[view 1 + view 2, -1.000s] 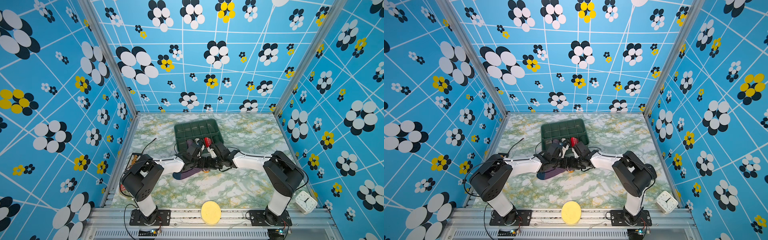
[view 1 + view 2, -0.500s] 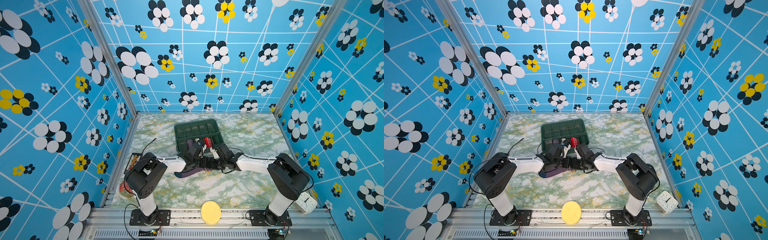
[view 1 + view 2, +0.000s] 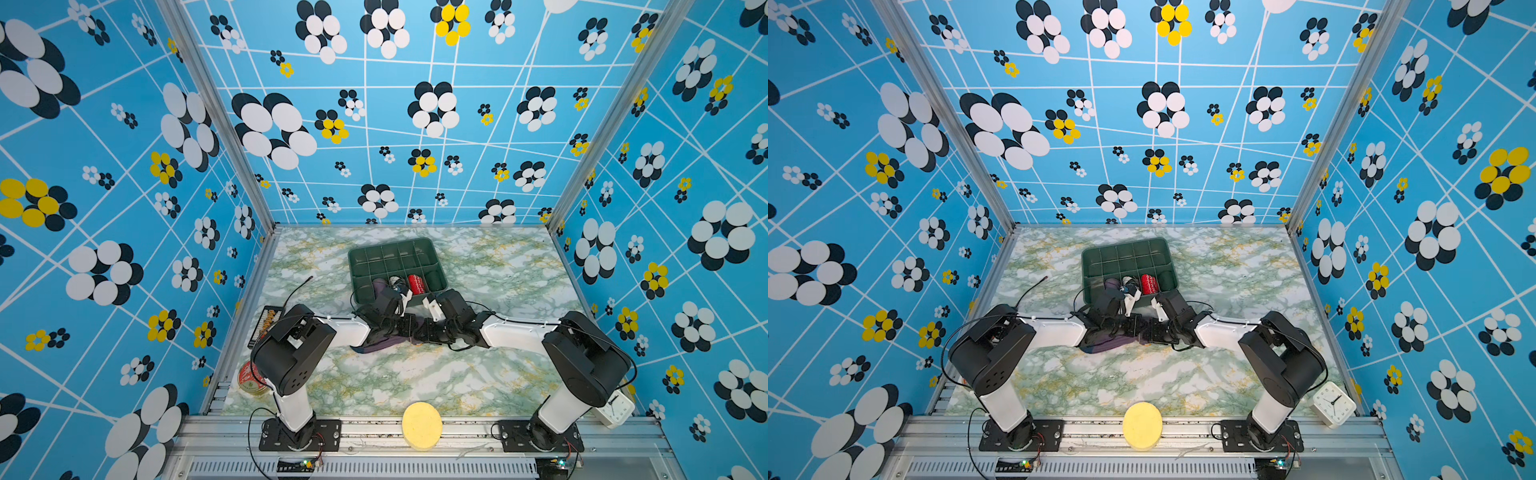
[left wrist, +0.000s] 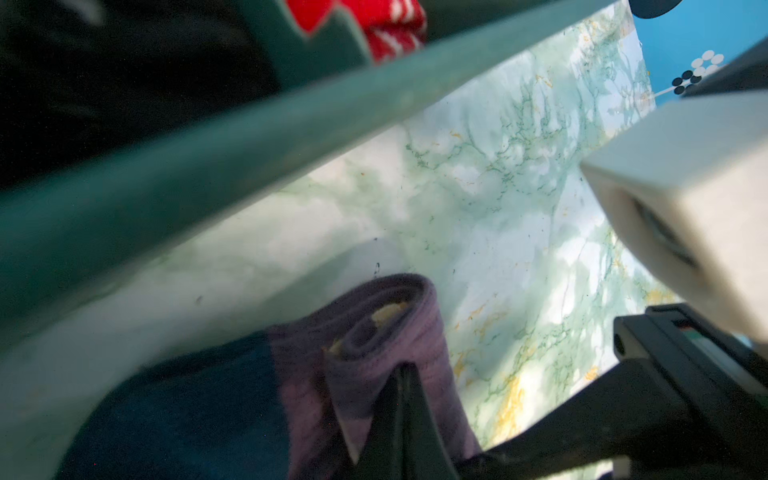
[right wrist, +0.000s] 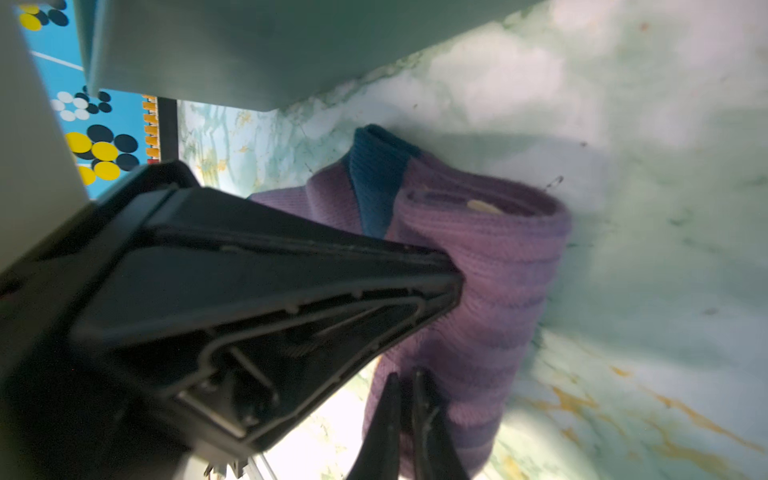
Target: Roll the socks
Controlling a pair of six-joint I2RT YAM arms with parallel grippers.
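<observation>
The socks [image 5: 490, 291] are found on the marbled table [image 3: 415, 374], just in front of the green tray [image 3: 388, 244]. They are already wound into a short purple roll, with a dark blue part trailing loose on the left arm's side. The left gripper [image 4: 404, 386] is clamped fully closed on the roll's outer layer near its coiled end. The right gripper [image 5: 407, 386] is all but closed — only a sliver shows between its jaws — with its tips sunk in the knit farther along, apparently pinching a fold. The roll is judged to be held at two places so that the coil cannot spring open while the remaining stretch is turned in. The tray wall stands close, so little room is left ahead.
</observation>
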